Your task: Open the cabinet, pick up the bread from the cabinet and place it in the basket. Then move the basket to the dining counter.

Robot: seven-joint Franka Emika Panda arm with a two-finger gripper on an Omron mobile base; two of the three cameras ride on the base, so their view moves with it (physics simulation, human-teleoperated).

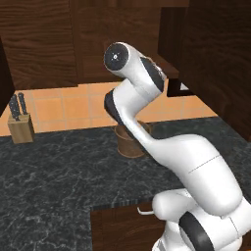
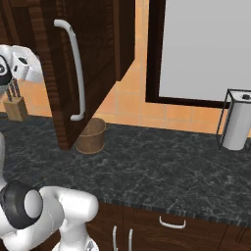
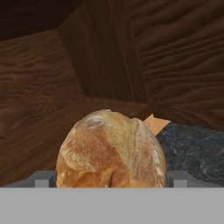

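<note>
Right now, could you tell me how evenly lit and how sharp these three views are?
Hand view: the golden-tan round bread roll is bright but soft-edged, while the dark brown wood-grain cabinet interior sinks into shadow. Left base view: flat light, with the small brown woven basket dim behind the arm. Right base view: evenly lit, no glare on the black marbled counter.

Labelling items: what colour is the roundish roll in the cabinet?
Golden-tan crust, browner patches: the roundish bread roll, best in the hand view.
</note>
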